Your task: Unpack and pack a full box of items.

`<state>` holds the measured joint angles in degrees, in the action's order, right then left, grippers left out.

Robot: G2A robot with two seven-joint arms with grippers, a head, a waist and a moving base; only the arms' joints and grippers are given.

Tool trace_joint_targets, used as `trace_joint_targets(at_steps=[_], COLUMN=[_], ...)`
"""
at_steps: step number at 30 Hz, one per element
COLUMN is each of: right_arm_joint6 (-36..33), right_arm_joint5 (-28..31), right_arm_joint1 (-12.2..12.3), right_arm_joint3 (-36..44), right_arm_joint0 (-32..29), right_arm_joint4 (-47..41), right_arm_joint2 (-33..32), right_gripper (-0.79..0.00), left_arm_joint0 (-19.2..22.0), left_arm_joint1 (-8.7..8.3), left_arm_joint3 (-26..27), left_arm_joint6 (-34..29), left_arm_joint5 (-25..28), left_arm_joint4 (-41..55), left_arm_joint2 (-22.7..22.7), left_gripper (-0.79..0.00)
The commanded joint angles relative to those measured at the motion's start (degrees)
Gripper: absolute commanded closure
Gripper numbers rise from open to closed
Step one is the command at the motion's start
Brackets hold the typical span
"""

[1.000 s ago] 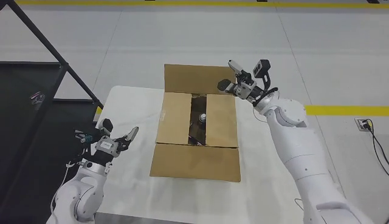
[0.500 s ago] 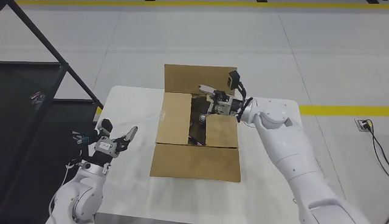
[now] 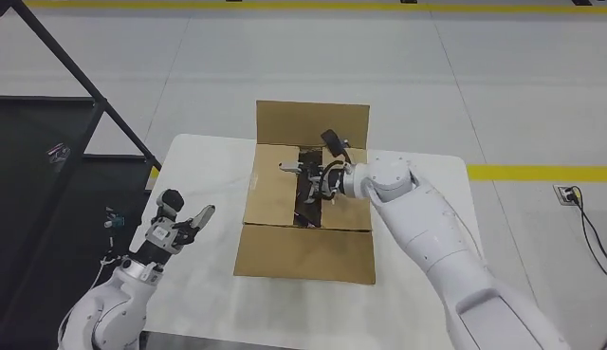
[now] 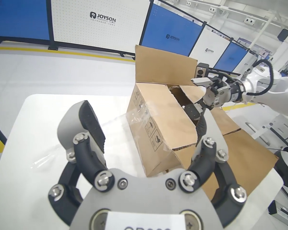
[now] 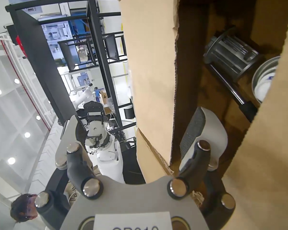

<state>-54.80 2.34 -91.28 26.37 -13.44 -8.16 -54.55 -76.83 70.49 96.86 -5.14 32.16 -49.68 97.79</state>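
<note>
box [image 3: 303,255] sits in the middle of the worktop [image 3: 204,160], flaps part open; right tool [image 5: 136,114] spread wide astride an inner flap [image 5: 151,72], one finger inside, one outside, gripping nothing; left tool [image 3: 187,208] gapes empty near the worktop edge, well apart from the box; risks: nothing braces the box, so pulling the flap may drag it or tear the cardboard; inside finger could clip the ribbed cylinder [image 5: 230,51]; box side carries handling pictograms [image 4: 151,132], text illegible.

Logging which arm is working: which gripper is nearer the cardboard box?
Right. The right gripper is at the opening of the cardboard box, straddling the edge of a flap. The left gripper hangs over the table beside the box, apart from it.
</note>
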Motion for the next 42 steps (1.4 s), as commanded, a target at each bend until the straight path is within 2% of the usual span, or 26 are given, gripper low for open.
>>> trace_joint_targets(at_steps=[1, 9, 15, 26, 31, 37, 42], right_arm_joint6=[1.5, 2.2, 1.2, -0.1, 1.5, 3.2, 0.9], right_arm_joint5=[0.3, 5.2, 9.0, 12.4, 13.1, 13.7, 16.8], right_arm_joint1=[-0.5, -2.3, -2.8, -3.8, -4.9, -6.4, -7.6], right_arm_joint3=[-1.7, -6.2, -8.4, -6.3, -4.4, -3.4, -3.1], right_arm_joint0=[0.5, 1.3, 1.9, 2.6, 2.4, 2.5, 2.6], right_arm_joint4=[0.1, -4.0, -8.4, -11.1, -12.7, -13.4, -13.7], right_arm_joint2=[0.5, 0.1, -1.8, -2.7, -2.5, -1.5, -0.5], right_gripper=[-0.785, -0.785, -0.785, -0.785, -0.785, -0.785, -0.785], left_arm_joint0=[-0.1, -0.6, -0.7, -1.1, -0.5, 1.1, 2.6], left_arm_joint1=[-0.15, -0.78, -1.00, -1.78, -1.66, -1.24, -0.73], left_arm_joint3=[0.1, 0.8, 1.3, 4.2, 4.4, 3.9, 2.6], left_arm_joint6=[-0.8, -3.9, -4.6, -8.2, -7.1, -5.2, -3.0], left_arm_joint5=[0.9, 4.7, 4.7, 8.9, 4.1, -5.0, -12.5], left_arm_joint4=[1.2, 3.9, 3.0, -2.9, -6.5, -12.7, -14.2], left_arm_joint2=[0.2, 0.4, -1.1, -4.2, -6.4, -9.9, -12.1], left_gripper=[-0.785, -0.785, -0.785, -0.785, -0.785, -0.785, -0.785])
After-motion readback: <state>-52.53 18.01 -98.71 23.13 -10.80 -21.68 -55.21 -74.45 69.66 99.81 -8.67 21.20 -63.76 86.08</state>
